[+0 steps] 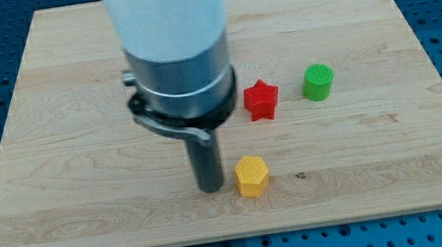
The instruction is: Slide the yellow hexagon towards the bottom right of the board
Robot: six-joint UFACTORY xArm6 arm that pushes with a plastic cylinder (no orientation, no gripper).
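Tip (pixel 211 187) sits just left of yellow hexagon (pixel 252 175), near-centre of board (pixel 59 207); bare rod, holding nothing. You want to push rightward and slightly nearer, staying centred behind it so it doesn't slip off.

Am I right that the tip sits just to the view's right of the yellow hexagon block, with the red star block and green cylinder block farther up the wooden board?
Not quite. In the camera view, my tip sits just to the view's left of the yellow hexagon block, not its right. The red star block and green cylinder block do lie farther up the wooden board.
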